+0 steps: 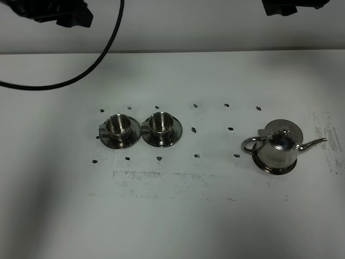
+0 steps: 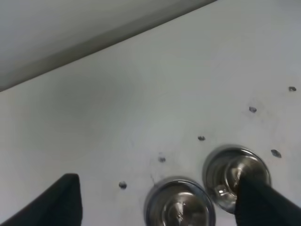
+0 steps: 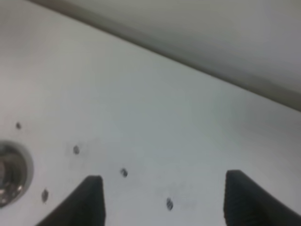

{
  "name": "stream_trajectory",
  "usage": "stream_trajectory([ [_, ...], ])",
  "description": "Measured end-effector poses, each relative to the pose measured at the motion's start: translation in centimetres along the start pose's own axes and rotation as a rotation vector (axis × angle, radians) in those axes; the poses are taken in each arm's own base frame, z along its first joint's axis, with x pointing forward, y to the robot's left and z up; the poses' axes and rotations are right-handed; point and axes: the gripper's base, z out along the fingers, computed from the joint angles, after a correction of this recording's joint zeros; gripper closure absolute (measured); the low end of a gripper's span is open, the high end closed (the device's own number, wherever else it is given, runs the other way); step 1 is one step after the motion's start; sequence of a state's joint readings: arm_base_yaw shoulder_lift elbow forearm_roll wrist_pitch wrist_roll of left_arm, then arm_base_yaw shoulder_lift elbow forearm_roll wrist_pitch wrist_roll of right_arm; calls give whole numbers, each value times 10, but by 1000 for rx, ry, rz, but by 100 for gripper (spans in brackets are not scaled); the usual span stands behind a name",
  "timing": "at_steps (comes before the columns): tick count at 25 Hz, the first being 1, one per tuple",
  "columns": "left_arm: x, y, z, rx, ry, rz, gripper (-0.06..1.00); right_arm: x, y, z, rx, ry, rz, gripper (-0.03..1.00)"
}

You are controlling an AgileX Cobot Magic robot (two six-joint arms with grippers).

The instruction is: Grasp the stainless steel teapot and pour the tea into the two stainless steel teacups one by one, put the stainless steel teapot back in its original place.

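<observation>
The left gripper (image 2: 160, 188) and right gripper (image 3: 163, 176) have fingers wide, holding nothing. The teapot (image 1: 278, 145) sits at 3 o'clock on the table (image 1: 178, 226), the cups (image 1: 118, 125) at 9. A bad grab on its slippery handle (image 1: 250, 144) may tip it and spill tea.

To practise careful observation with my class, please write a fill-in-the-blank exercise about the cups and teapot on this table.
The table holds ___ cups, each on its own saucer.
In the overhead view the teapot stands to the ___ of the cups.
The teapot's spout points away from the cups, while its ___ faces them.
Missing words: two; right; handle.
</observation>
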State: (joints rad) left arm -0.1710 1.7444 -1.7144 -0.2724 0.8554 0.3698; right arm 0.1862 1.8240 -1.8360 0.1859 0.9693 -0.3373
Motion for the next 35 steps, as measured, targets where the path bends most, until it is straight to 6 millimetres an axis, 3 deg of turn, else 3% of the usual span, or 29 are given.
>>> stream_trajectory([
  [4, 32, -9, -34, -76, -70, -47, 29, 16, 10, 1, 1, 20, -14, 41],
  [14, 136, -22, -103, -344, -96, -178, 29, 42, 59, 37, -57, 63, -107, 41],
  [19, 181, -35, -132, -385, -150, -226, 29, 48, 66, 44, -63, 59, -104, 41],
  [24, 221, -46, -148, -392, -149, -253, 29, 53, 68, 54, -71, 87, -87, 41],
  [28, 247, -54, -160, -403, -159, -263, 29, 61, 77, 77, -97, 146, -96, 41],
  [35, 286, -65, -159, -359, -144, -306, 29, 71, 103, 103, -137, 198, -141, 41],
])
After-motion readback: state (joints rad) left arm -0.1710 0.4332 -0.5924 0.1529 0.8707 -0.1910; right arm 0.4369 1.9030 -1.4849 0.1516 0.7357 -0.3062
